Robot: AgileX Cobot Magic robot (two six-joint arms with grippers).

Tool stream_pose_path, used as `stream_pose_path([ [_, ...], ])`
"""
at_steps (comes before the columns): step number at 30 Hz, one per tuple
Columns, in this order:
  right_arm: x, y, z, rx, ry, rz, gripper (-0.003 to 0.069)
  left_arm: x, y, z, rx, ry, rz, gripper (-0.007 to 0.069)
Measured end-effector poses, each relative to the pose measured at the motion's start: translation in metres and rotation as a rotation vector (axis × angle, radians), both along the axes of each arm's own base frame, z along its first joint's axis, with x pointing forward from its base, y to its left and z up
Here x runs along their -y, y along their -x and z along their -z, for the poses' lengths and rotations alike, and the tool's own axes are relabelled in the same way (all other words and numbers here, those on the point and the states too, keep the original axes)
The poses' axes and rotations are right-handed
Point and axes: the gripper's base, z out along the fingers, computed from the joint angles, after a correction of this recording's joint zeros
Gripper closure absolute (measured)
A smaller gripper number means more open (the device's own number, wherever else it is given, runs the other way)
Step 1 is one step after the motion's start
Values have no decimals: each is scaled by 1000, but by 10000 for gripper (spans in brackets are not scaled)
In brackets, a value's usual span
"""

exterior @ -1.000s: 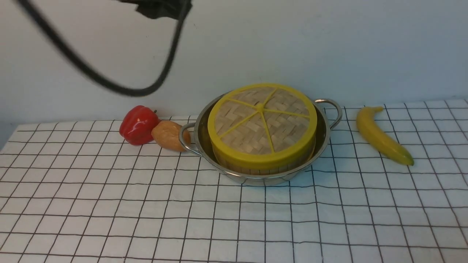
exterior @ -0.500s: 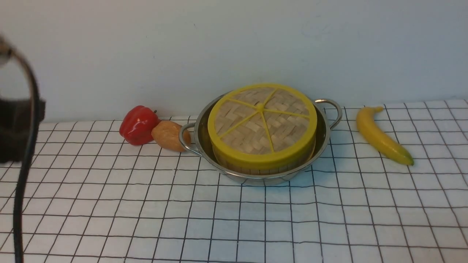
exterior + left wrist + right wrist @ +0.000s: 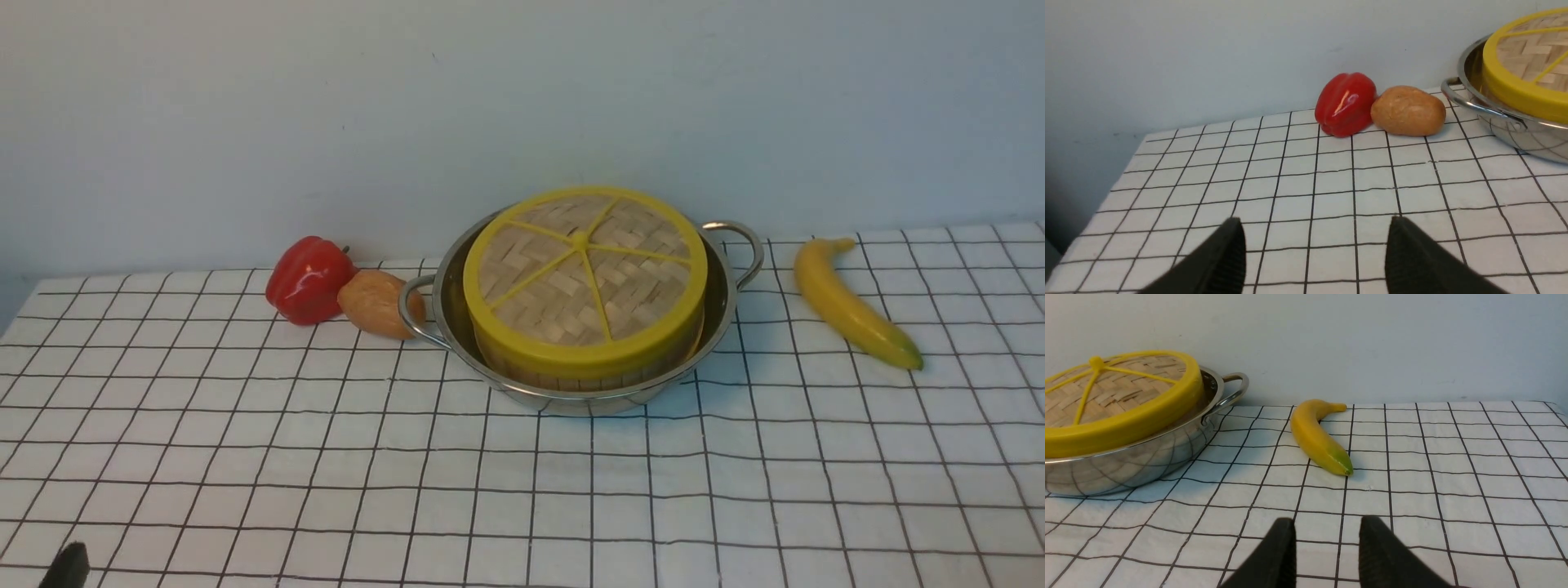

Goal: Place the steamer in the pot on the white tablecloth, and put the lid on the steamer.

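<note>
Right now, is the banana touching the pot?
No: in the front view the banana lies on the white tablecloth to the right of the pot, with bare cloth between them.

Lid (image 3: 584, 273) atop steamer (image 3: 571, 377) inside pot (image 3: 727, 302), on white tablecloth (image 3: 326, 457).

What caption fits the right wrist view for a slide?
Lid seated on the steamer in the pot, banana beside it, right gripper jaws open and empty.
</note>
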Motion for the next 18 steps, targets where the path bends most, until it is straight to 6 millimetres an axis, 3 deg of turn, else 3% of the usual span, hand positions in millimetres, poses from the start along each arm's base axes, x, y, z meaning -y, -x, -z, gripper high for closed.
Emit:
stream_pose_path([
  [7, 0, 0, 0, 0, 4, -1, 419, 0, 4, 31, -1, 89, -23, 195],
  [18, 0, 0, 0, 0, 3, 0, 419, 0, 5, 34, -22, 98, -29, 195],
])
